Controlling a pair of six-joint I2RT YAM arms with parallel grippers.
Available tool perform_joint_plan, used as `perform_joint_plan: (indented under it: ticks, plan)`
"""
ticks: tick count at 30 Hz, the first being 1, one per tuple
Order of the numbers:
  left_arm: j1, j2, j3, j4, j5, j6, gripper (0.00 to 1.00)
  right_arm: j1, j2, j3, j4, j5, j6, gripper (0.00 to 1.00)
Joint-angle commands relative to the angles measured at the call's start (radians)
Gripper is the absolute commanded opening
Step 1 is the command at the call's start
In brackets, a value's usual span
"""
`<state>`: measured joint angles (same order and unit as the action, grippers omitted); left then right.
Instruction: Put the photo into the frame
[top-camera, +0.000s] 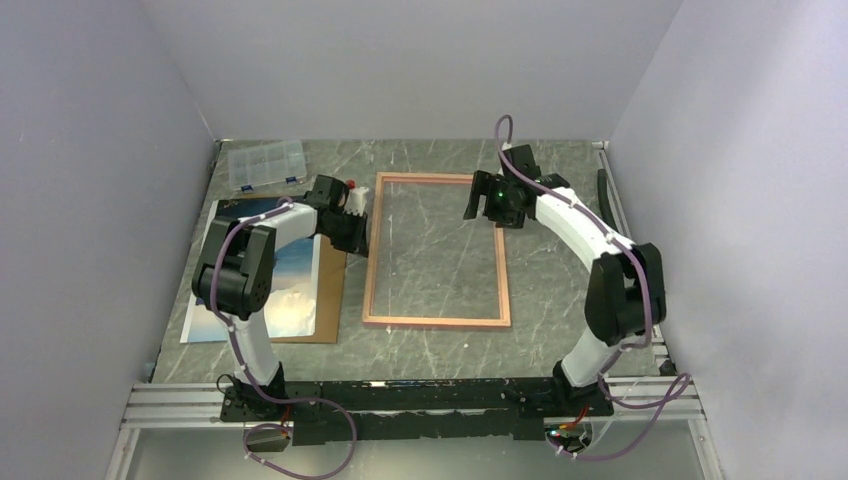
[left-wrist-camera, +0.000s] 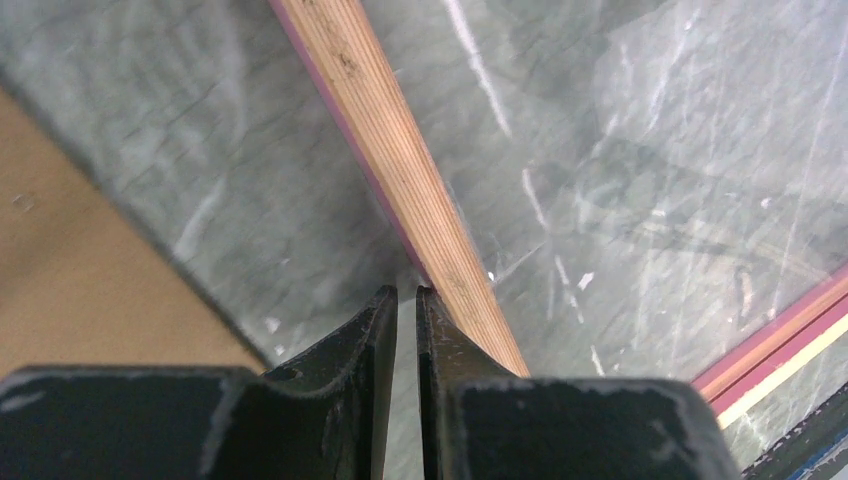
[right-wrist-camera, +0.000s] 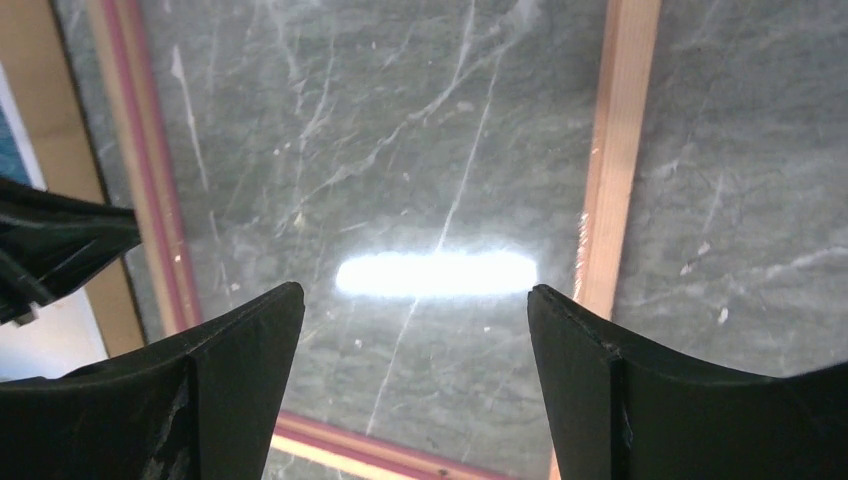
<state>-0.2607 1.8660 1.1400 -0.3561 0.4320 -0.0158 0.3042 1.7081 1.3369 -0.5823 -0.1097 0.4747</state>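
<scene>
Near the left edge of the table (top-camera: 560, 290) the photo (top-camera: 295, 290) lies outside the empty frame (top-camera: 437, 321), so you have insertion not yet done, left fingers (left-wrist-camera: 360, 350) nearly together on nothing, right fingers (right-wrist-camera: 250, 340) wide apart.

Frame (top-camera: 436, 322) lies flat mid-table. The opening inside its rails shows bare marble, the widest free patch. Right gripper (right-wrist-camera: 415, 300) hangs over the far right corner, jaws wide, with the right arm (top-camera: 585, 225) arching above the open strip between frame and the table's (top-camera: 560, 340) right edge.

Left side is tight: only a narrow lane separates the frame from the backing board (top-camera: 333, 290) carrying the photo (top-camera: 292, 275) — its far end is blocked by the left gripper (left-wrist-camera: 406, 298), fingers nearly together just beside the rail.

Organizer box (top-camera: 266, 165) occupies the far left corner. Walls (top-camera: 400, 70) close three sides.
</scene>
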Motion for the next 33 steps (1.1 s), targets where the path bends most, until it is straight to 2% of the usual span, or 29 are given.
perform_joint_plan:
  ticks: [1,6,9,15,19,22,25,29,33]
  plan:
    - [-0.059,0.029,0.069,0.007,0.044,-0.015,0.19,0.006,-0.115,-0.065,0.031,0.035,0.045,0.87]
    - [-0.047,-0.021,0.14,-0.093,0.028,0.003,0.22,0.093,-0.146,-0.06,0.028,0.096,0.058,0.89]
    - [0.025,-0.092,0.199,-0.217,0.036,0.066,0.32,0.175,-0.107,-0.002,0.034,0.107,0.082,0.89]
    - [0.289,-0.256,0.329,-0.544,0.042,0.204,0.53,0.343,0.024,0.15,0.113,0.088,0.149,0.89]
    - [0.512,-0.337,0.348,-0.657,-0.043,0.338,0.62,0.446,0.172,0.3,0.134,0.05,0.168,0.89]
    - [0.665,-0.35,0.322,-0.651,-0.122,0.417,0.64,0.51,0.281,0.409,0.12,0.039,0.161,0.89]
    - [0.78,-0.34,0.275,-0.596,-0.211,0.463,0.62,0.549,0.353,0.461,0.129,0.015,0.166,0.89]
    - [0.85,-0.332,0.164,-0.43,-0.376,0.504,0.56,0.576,0.412,0.47,0.16,-0.003,0.173,0.89]
    - [0.872,-0.294,0.092,-0.288,-0.496,0.512,0.51,0.586,0.438,0.459,0.176,-0.009,0.179,0.89]
